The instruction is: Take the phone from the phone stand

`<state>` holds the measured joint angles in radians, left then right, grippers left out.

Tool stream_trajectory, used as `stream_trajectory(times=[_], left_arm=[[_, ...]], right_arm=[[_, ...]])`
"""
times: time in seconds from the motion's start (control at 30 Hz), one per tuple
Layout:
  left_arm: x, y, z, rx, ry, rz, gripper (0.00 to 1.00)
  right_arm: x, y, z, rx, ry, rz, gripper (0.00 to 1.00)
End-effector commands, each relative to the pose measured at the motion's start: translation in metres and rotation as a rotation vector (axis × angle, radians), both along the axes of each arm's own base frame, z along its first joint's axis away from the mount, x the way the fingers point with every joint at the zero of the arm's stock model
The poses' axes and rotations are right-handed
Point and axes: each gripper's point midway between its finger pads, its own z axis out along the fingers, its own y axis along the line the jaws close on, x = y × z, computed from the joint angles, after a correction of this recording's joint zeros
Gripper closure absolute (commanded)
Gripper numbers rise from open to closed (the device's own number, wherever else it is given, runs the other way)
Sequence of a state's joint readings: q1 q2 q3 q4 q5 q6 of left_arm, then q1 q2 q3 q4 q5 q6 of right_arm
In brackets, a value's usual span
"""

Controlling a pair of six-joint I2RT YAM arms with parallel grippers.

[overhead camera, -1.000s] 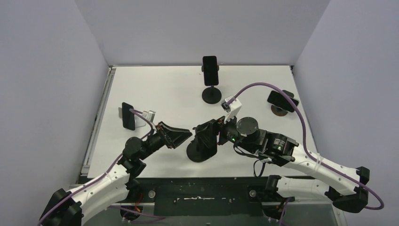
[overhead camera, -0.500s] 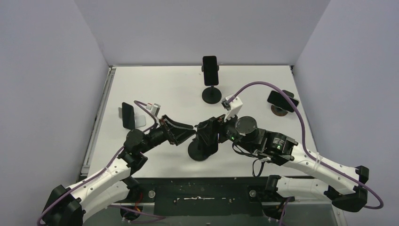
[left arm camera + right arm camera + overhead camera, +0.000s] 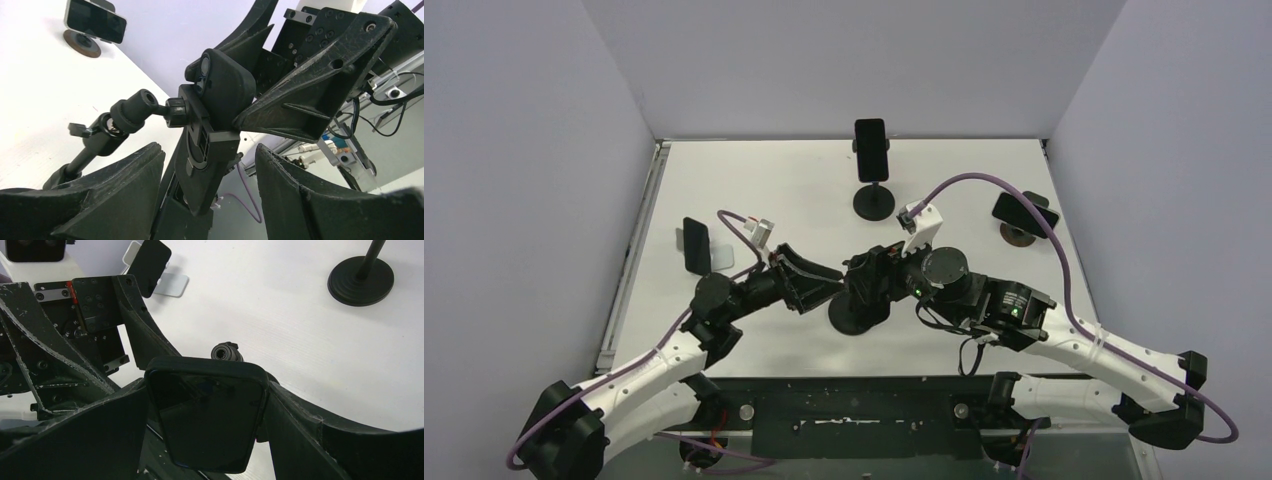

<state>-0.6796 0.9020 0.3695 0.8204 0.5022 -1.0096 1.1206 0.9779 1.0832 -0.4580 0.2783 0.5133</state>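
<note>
The phone (image 3: 865,283), in a black case, sits in the clamp of a black stand with a round base (image 3: 854,320) at the middle of the table. My right gripper (image 3: 871,280) is shut on the phone; in the right wrist view its fingers (image 3: 295,425) press both long edges of the phone (image 3: 207,417). My left gripper (image 3: 816,283) is open just left of the stand. In the left wrist view it (image 3: 209,150) straddles the stand's clamp (image 3: 202,150) with gaps on both sides, below the phone's back (image 3: 225,82).
Another phone stands on a black pole stand (image 3: 872,150) at the back. A phone on a round wooden base (image 3: 1024,212) is at the right. A phone on a white stand (image 3: 695,245) is at the left. Walls enclose three sides.
My left gripper has moved right and up to the stand's clamp and now straddles it. The stand with the phone and my right gripper has shifted slightly away from the near edge.
</note>
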Motion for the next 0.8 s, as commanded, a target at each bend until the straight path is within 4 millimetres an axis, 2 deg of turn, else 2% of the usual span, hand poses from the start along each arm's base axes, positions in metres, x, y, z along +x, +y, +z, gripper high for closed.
stream_trajectory(times=[0.0,0.17,0.27,0.77], left_arm=[[-0.009,-0.007,0.032,-0.042,-0.102,-0.045,0.35],[-0.005,-0.014,0.027,-0.019,-0.093,-0.033,0.35],[-0.006,-0.015,0.029,-0.025,-0.100,-0.035,0.40],[-0.008,-0.015,0.024,-0.073,-0.067,-0.044,0.93]], right_arm=[[0.008,0.007,0.073,0.219,-0.097,-0.035,1.00],[0.008,0.008,0.073,0.221,-0.094,-0.031,1.00],[0.008,0.007,0.071,0.220,-0.091,-0.033,1.00],[0.004,0.007,0.072,0.246,-0.091,-0.020,1.00]])
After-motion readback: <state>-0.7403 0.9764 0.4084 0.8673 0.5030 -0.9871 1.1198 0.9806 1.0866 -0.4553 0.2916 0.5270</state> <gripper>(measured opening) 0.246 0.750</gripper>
